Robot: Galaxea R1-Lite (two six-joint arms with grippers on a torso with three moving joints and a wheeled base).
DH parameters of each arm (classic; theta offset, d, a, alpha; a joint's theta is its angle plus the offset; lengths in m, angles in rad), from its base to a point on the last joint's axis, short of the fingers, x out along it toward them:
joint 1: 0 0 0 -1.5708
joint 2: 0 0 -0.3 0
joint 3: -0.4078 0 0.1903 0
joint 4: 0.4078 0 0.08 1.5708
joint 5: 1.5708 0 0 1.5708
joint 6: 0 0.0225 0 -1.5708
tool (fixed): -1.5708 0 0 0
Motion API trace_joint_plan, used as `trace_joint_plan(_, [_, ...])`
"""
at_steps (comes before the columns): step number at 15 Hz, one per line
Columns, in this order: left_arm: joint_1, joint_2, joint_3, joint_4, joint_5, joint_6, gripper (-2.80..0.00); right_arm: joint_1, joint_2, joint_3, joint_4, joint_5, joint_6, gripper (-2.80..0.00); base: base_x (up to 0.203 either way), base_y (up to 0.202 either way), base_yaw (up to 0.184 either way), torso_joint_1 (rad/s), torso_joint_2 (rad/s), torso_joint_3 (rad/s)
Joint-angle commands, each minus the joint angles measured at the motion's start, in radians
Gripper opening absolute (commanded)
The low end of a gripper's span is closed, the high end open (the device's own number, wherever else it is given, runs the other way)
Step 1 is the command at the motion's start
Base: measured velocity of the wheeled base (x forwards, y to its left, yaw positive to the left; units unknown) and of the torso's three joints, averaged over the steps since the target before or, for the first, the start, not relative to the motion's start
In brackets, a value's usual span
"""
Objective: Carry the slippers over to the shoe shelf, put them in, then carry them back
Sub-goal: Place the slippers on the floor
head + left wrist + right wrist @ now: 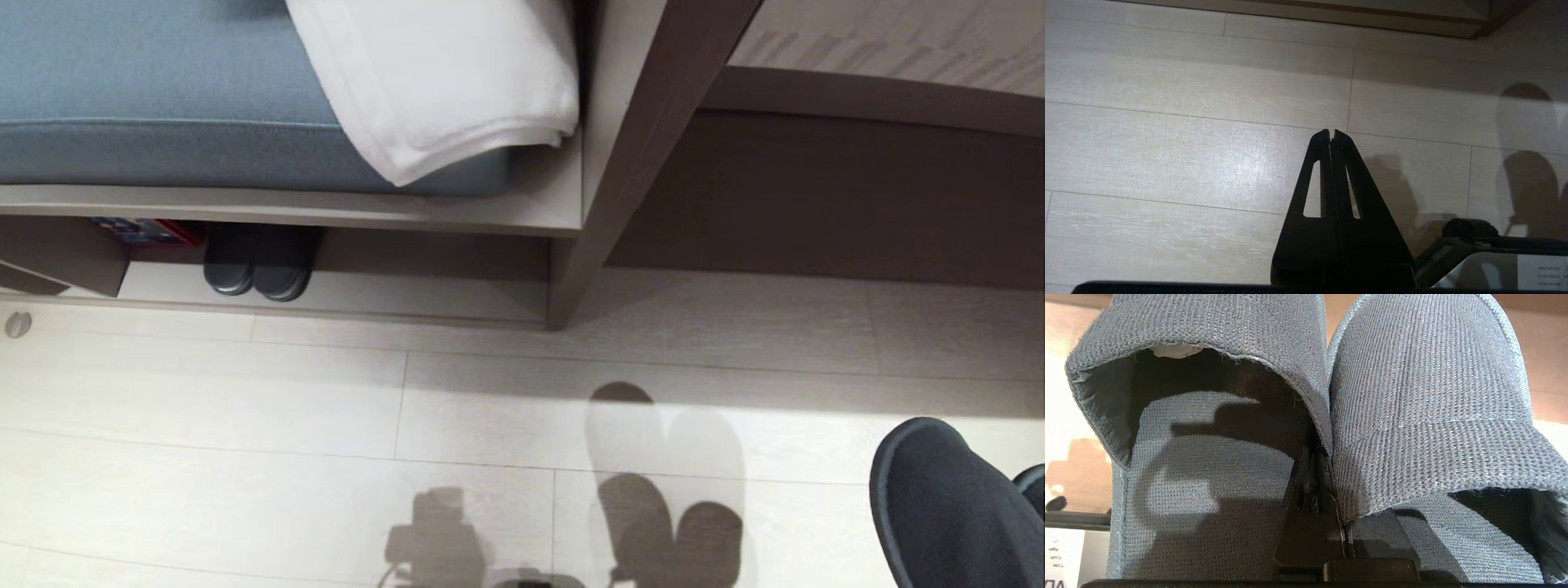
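Right hand (pixel 1314 486) is clenched on the slippers (pixel 1412 416), pinching the pair where their inner edges meet — they hang above the floor (pixel 245 457) at the head view's lower right, well apart from the shoe shelf (pixel 424 294). Left hand (pixel 1332 134) is clenched on nothing, over bare floor. Another dark pair (pixel 257 265) sits in the shelf.

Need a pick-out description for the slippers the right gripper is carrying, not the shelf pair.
Start at the blue bench cushion; the pair beneath it in the shoe shelf is the other pair. The slippers hang at the head view's lower right, pinched side by side in the right gripper, off the floor, knitted grey-blue.
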Motion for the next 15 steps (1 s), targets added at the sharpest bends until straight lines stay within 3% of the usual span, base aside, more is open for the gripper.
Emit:
trace_joint_plan(1, [0.000, 0.000, 0.000, 0.000, 0.000, -0.001, -2.80, 0.000, 0.001, 0.000, -0.001, -0.001, -0.001, -2.80, 0.000, 0.000, 0.000, 0.005, 0.01, -0.199])
trace_joint_plan(15, [0.000, 0.000, 0.000, 0.000, 0.001, -0.001, -2.80, 0.000, 0.003, 0.000, -0.003, -0.001, -0.006, -2.80, 0.000, 0.000, 0.000, 0.002, 0.00, -0.198])
